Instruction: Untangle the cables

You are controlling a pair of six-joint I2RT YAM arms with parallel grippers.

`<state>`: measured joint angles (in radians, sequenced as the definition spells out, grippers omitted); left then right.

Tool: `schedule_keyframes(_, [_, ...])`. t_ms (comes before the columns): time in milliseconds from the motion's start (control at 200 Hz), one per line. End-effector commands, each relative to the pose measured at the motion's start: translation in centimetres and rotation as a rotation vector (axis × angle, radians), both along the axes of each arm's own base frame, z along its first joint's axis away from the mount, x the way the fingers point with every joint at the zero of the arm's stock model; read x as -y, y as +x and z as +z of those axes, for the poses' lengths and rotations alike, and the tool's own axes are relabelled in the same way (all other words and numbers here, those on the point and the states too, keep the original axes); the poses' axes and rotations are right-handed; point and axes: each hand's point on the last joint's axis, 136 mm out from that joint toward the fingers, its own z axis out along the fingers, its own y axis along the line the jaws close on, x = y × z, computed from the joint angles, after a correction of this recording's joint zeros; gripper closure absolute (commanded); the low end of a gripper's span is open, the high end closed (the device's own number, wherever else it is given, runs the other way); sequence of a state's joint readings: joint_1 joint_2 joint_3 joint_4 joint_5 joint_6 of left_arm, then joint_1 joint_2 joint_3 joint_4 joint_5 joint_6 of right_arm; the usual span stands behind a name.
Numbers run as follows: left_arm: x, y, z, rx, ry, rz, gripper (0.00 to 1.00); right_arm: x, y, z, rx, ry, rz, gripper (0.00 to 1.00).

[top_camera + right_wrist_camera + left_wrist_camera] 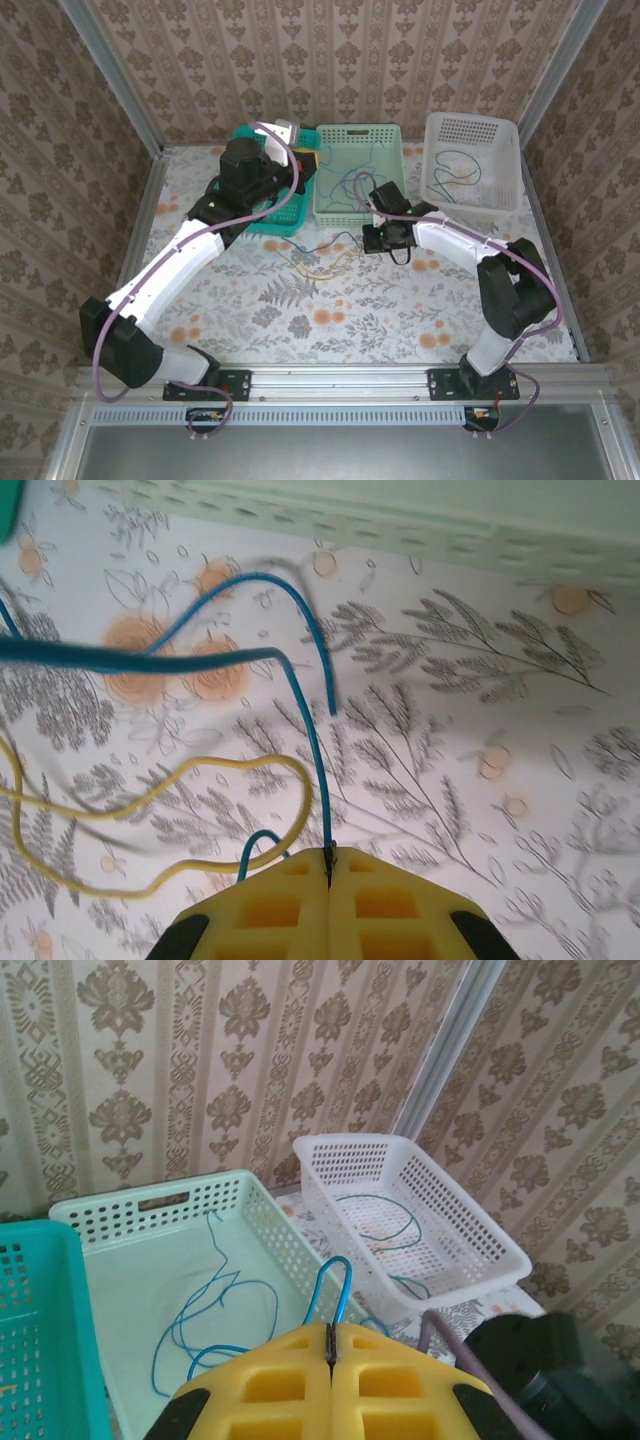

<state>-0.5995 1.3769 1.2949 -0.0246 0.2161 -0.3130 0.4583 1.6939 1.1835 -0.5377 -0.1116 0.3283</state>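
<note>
Spreading out from the front rail (340,380), the flower-print desk (330,320) lies bare across its near half, leaving open room between the two arm bases.

Three baskets line the far edge. The teal one (270,222) is at the left and the mint one (360,128) sits just beside it. The white one (470,195) stands a gap apart, close to the right side.

The left arm reaches over the teal basket. The right arm bends in from the right edge and stops just short of the mint basket's near wall.

The left claw (330,1332) is closed, its pads pressed together on a blue loop (335,1270) high above where the teal and mint baskets meet. The right claw (328,855) is closed too, pinching a blue strand (318,740) low over the desk.

The loose cables (318,258) lie tangled on the desk, just before the mint basket's near wall and beside the right claw. A yellow cable (200,772) curls flat there. More blue wire (218,1250) lies inside the mint basket, and a green wire (412,1222) lies in the white one.
</note>
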Motion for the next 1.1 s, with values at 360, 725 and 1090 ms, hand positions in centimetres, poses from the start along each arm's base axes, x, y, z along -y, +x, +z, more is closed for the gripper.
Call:
schedule_keyframes(360, [-0.9,0.4,-7.1,-0.157,0.105,0.040,1.00,3.9,-1.3,6.4,-0.038,-0.229,0.210,0.97])
schedule_keyframes(725, [-1.3,0.5,-8.9,-0.204,0.125,0.066,1.00,3.4,1.9,12.7,0.188,-0.244,0.152,1.00])
schedule_keyframes(1090, [-1.5,-0.8,-12.8,-0.266,0.197,0.092,0.59,-1.9,1.6,10.7,0.098,-0.031,0.128,1.00])
